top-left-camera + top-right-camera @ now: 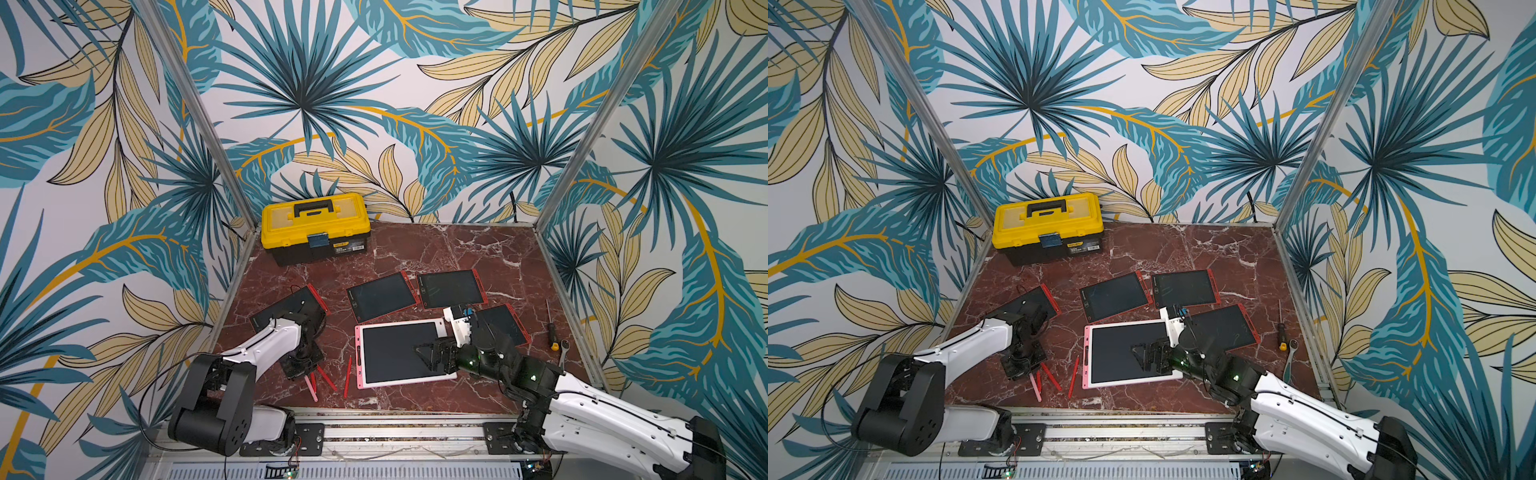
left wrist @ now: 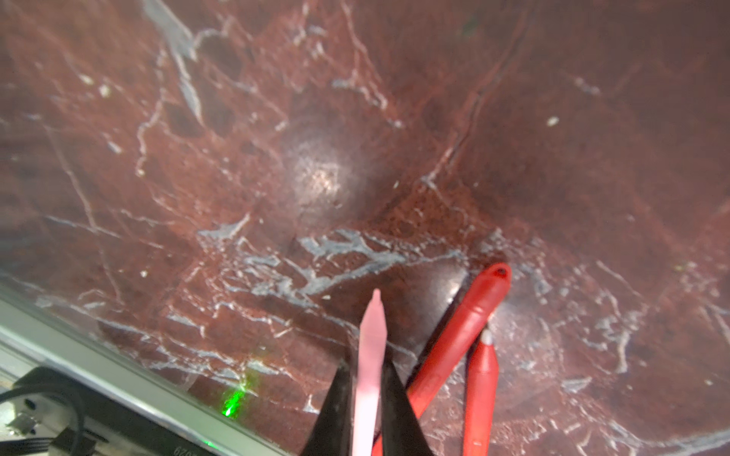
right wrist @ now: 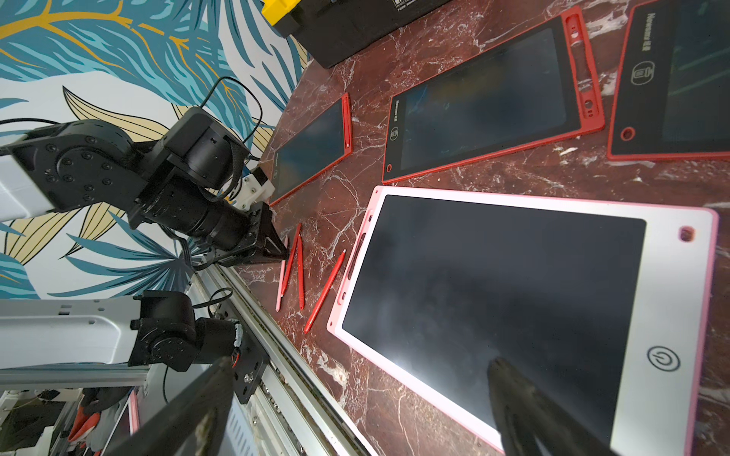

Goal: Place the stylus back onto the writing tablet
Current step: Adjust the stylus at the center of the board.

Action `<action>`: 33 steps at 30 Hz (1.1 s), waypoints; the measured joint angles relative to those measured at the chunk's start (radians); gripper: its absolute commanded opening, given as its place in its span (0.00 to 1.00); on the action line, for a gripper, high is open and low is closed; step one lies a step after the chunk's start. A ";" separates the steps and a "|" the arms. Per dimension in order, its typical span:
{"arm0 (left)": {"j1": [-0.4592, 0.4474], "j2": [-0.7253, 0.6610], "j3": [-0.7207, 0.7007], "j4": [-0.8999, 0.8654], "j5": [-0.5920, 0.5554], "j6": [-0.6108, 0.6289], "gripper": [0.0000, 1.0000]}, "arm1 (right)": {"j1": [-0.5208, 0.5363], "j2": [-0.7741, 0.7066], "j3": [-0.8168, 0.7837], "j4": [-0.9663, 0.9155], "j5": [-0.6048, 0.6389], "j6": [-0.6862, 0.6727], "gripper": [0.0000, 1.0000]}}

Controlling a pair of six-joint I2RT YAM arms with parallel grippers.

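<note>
Pink stylus [image 2: 371, 335] clamped inside the left claw [image 2: 366, 369].

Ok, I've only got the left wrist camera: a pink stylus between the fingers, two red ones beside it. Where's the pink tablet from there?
Observer: The pink writing tablet lies flat on the table, just to the robot's right of the pink stylus.
Operator: And what's the right arm doing?
Observer: The right gripper is over the tablet's dark screen, fingers wide open and empty.
</note>
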 measured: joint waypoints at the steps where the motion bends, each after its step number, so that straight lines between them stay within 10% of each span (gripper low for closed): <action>1: 0.000 0.000 0.000 0.002 0.001 -0.001 0.16 | 0.000 -0.001 -0.001 0.000 0.000 0.000 1.00; 33: 0.018 -0.074 -0.047 0.140 0.044 -0.002 0.17 | 0.000 0.005 -0.006 -0.002 0.017 0.001 0.99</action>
